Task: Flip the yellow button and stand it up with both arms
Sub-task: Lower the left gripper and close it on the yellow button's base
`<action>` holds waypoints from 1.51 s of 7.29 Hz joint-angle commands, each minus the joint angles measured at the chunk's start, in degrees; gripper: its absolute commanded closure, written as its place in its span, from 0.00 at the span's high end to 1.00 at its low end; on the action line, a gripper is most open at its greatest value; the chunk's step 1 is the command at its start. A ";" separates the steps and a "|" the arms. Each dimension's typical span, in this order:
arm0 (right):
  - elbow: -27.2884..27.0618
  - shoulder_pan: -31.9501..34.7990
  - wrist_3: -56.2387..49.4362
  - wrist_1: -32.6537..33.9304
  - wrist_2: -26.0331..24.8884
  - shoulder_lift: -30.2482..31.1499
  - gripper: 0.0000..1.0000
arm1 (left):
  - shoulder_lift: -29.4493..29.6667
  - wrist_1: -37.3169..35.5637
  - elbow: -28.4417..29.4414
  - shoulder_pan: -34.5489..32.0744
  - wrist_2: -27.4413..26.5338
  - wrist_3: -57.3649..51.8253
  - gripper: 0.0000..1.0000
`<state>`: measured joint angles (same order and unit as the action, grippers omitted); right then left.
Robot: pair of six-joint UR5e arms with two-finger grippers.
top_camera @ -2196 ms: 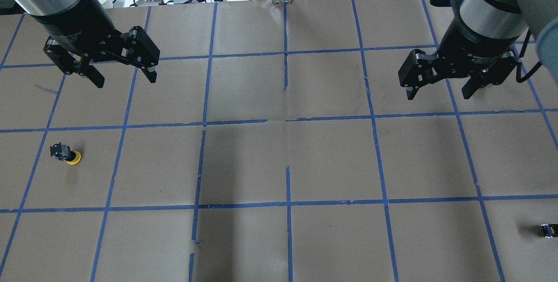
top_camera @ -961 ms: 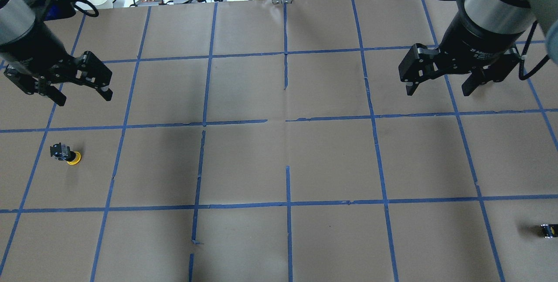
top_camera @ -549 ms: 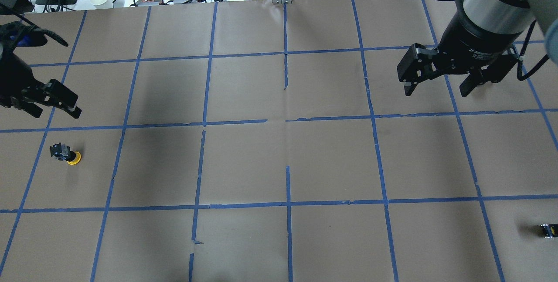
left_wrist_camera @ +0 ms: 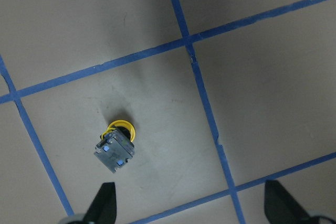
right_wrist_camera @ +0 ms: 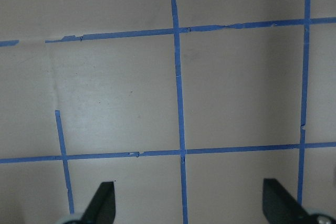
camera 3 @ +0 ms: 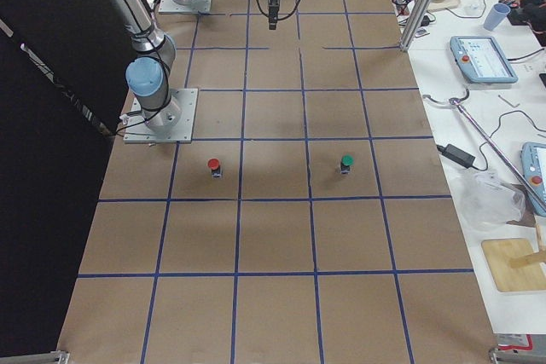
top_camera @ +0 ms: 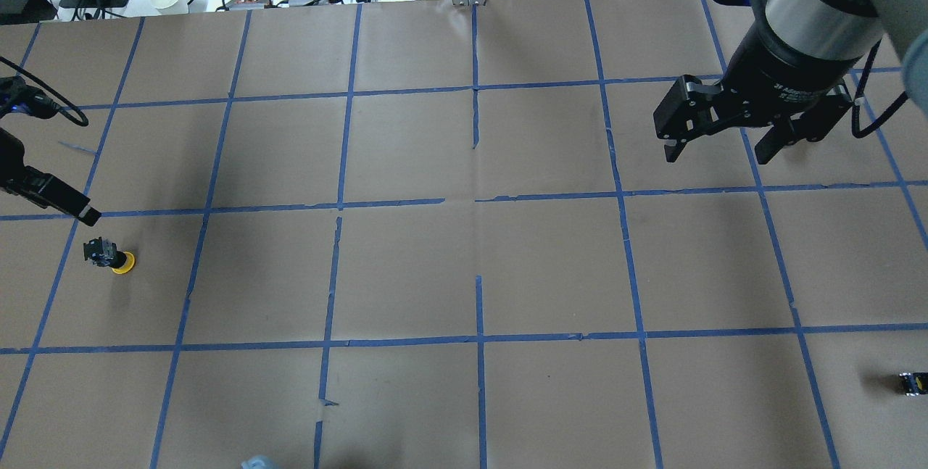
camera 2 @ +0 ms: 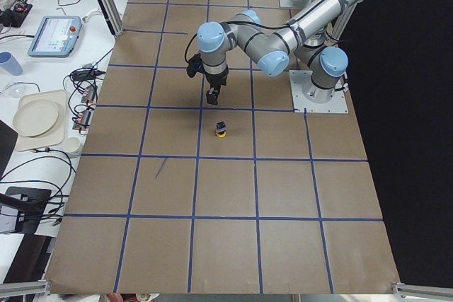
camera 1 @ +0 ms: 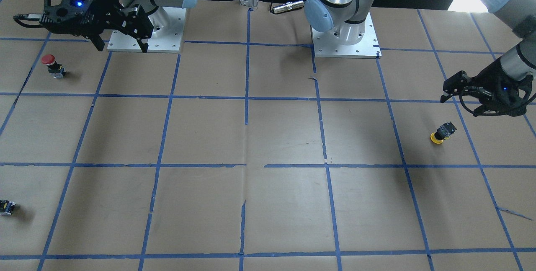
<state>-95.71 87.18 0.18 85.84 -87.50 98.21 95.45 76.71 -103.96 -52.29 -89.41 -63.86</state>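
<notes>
Your left gripper [left_wrist_camera: 191, 207] has swung out from the far-left square toward the table [top_camera: 551, 266] edge. In the overhead view only one finger [top_camera: 71, 203] shows now, just beyond the blue tape line above the yellow button [top_camera: 114, 257]. A moment ago the whole gripper was in that view, farther from the button. Its jaws stand wide apart, as they did before. From the left wrist camera you look almost straight down on the button: it sits ahead of the left-hand finger, not between the two.

The button itself has not shifted. It is in the left column of squares, near the tape line on its outer side, cap on the table and the black-and-grey base tipped up. Nothing touches it.

Your right gripper [top_camera: 716, 154] has barely moved, only drifting a little toward the middle. It hangs over the right half of the table with jaws spread and nothing between them, well apart from the button.
</notes>
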 commanded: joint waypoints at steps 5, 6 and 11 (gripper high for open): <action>-0.53 -0.17 0.44 0.47 0.40 -2.59 1.00 | 4.93 -11.84 -5.18 4.30 -0.32 -42.80 0.99; -0.62 -0.09 0.17 0.73 0.58 -2.85 1.00 | 5.45 -17.42 -7.64 4.39 0.02 -43.62 0.99; -0.71 -0.26 0.00 -0.23 -0.56 -2.59 1.00 | 6.76 -23.81 -12.14 4.56 0.20 -48.37 0.99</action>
<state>-96.40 86.99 0.24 85.71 -87.88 95.60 101.62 52.76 -115.96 -47.84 -89.25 -111.06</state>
